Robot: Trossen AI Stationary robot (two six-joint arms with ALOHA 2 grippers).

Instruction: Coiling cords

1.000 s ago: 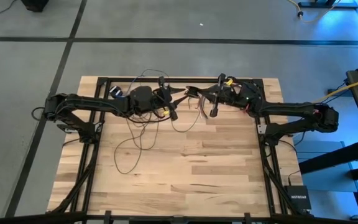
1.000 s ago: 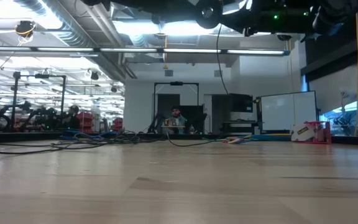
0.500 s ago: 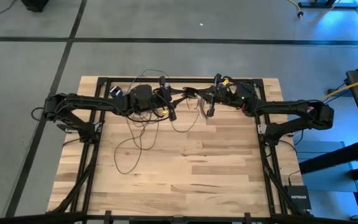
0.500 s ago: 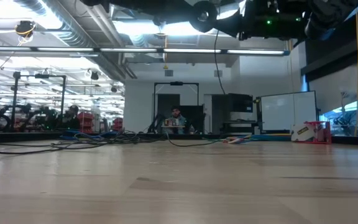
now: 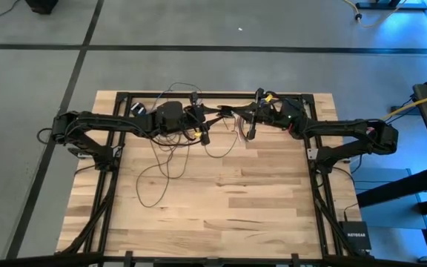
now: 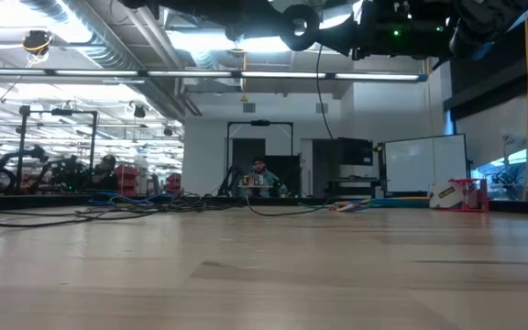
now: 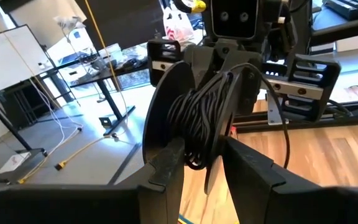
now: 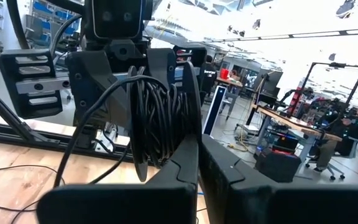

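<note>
The cords are one thin dark wire. Part of it is wound into a tight coil (image 7: 201, 118) held high over the table's far middle, where both grippers meet. The rest lies in loose loops (image 5: 161, 159) on the wood, and one strand (image 6: 317, 110) hangs down to the table. My left gripper (image 5: 216, 113) points level toward the right arm and is shut on the coil. My right gripper (image 5: 227, 111) faces it with its fingers shut, their tips right beside the coil (image 8: 157, 118). My left gripper pinches the coil's lower end (image 7: 197, 155) between its two fingers (image 7: 166, 168), coming level from the table's left. The fingers lie against the two side discs of the spool that holds the turns. The coil stands upright and clear of the table, with slack strands trailing down from it. My right gripper's shut fingers (image 8: 185, 162) reach the coil from the table's right. I cannot tell whether they pinch a strand, because the bundle hides the spot.
A short bundle of multicoloured wires (image 5: 237, 124) hangs under the right gripper. A yellow cable (image 5: 410, 108) runs off past the table's right edge. The near half of the wooden table (image 5: 221, 208) holds only wire loops at the left.
My right gripper has edged toward the table's left, closing in on my left gripper and the coil, then stayed still. The loops on the table have kept their place.
</note>
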